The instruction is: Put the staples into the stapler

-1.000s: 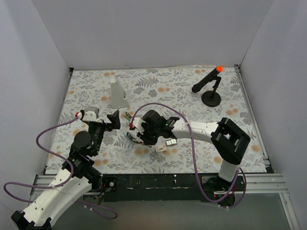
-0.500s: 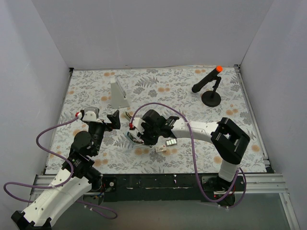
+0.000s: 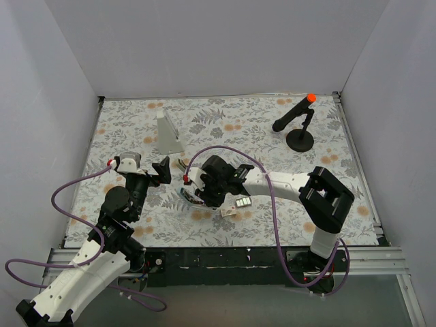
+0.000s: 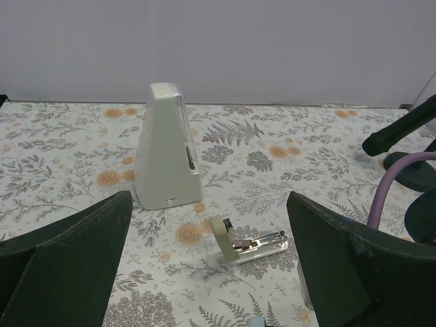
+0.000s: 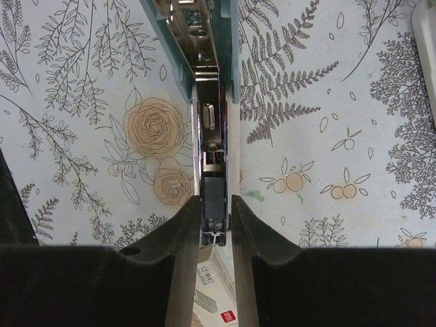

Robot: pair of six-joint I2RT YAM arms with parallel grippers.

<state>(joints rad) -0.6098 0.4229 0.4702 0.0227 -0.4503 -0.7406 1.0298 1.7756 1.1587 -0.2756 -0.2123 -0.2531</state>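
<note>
- Right gripper straddles the steel rail of the opened teal stapler; clamped or loosened, cannot tell
- Left gripper gapes, empty
- Tray of silvery-green staples and whitish packet lie just beside the stapler
- Judged: magazine being readied; next, seat one strip squarely
- Grey-white wedge stands well apart

I see a white cloth with grey ferns and orange flowers. At the top of my right wrist view, the stapler is blue-green with shiny silver inside. Below it, the staples packet is white with a red spot. The wedge is pale grey-white. The stand, upper right, is black with an orange tip.
</note>
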